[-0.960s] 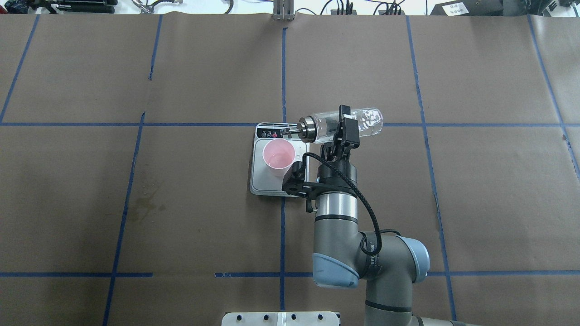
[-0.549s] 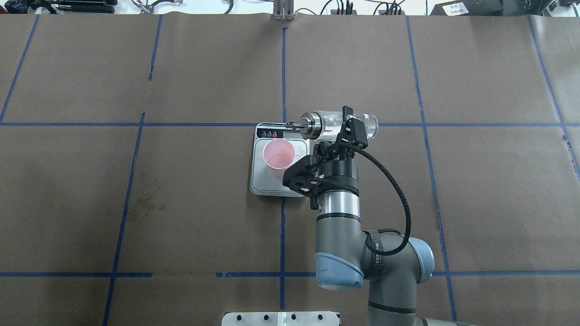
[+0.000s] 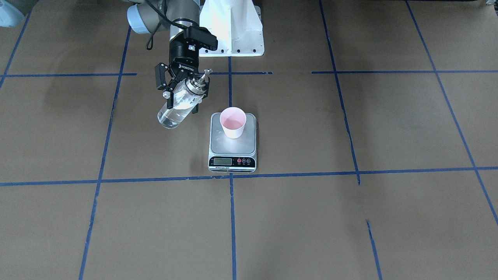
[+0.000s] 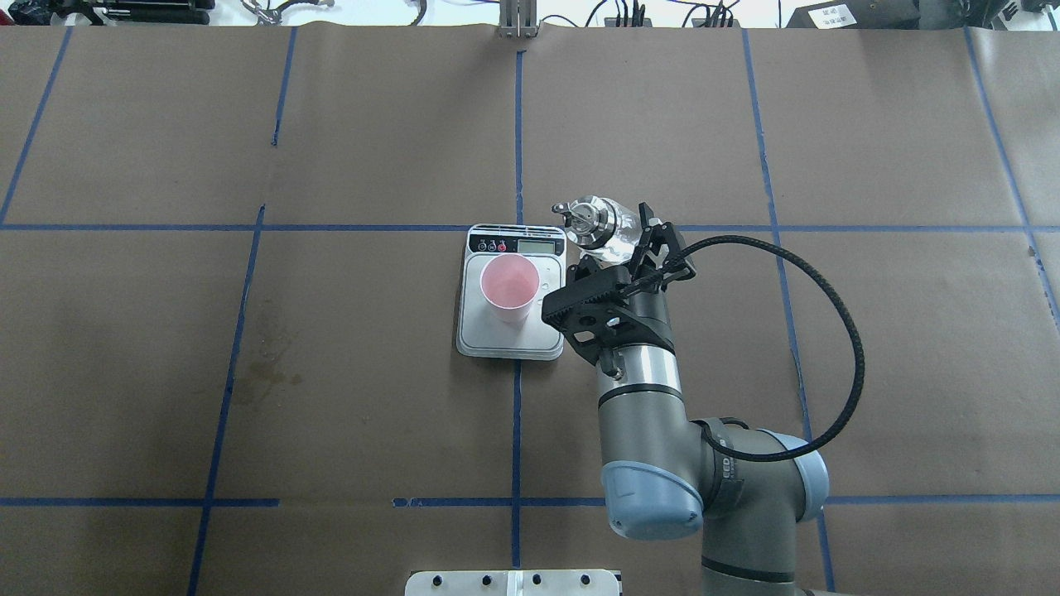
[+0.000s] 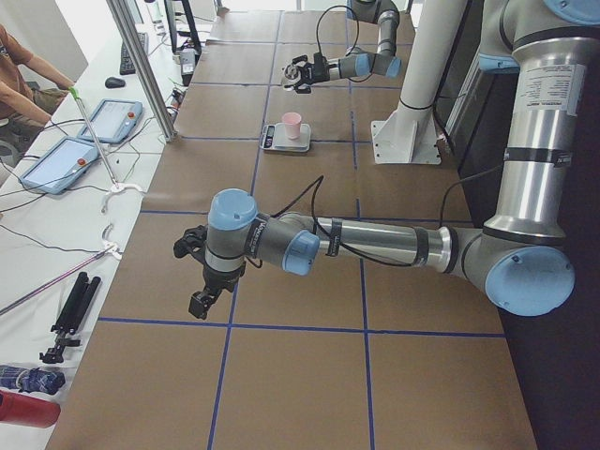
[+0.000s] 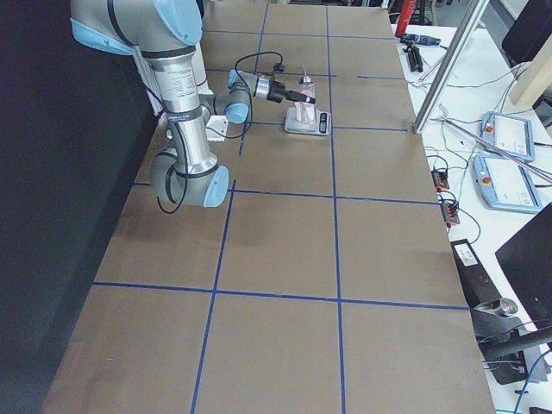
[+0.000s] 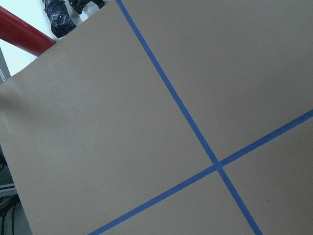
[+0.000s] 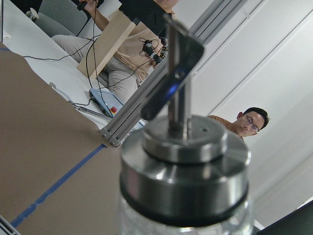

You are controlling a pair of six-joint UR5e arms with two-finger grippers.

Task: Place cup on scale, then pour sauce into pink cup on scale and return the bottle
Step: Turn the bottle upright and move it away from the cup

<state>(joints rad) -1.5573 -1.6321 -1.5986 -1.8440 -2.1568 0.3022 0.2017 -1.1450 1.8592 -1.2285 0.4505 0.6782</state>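
A: Where is the bottle right now?

B: Our right tool (image 4: 625, 242) is clamped around the body of the bottle (image 4: 609, 228). It holds the bottle in the air just beside the scale (image 4: 497, 338), off the display-end corner on our right side. The cup (image 4: 509, 286) stands on the scale's platform, apart from the bottle. We see no stream, so we judge the pour finished and the return to be the step in hand.

A: How do we do that well?

B: From the front, the bottle leans with its base low and its spout (image 3: 205, 73) high. We should bring it fully upright first. Then we carry it sideways, clear of the scale and cup. We lower it until its base sits flat on the brown tabletop (image 4: 869, 331), and only then let go. Glass is slick, so a firm squeeze and slow motion suit it.

A: How does the bottle look?

B: It is a clear glass cylinder with a shiny metal collar (image 8: 183, 181) and a thin metal spout. Clear liquid seems to sit in its lower part.

A: And our left tool?

B: Our left tool (image 5: 193, 277) hangs well apart, over bare tabletop. We cannot tell whether it is open or closed.
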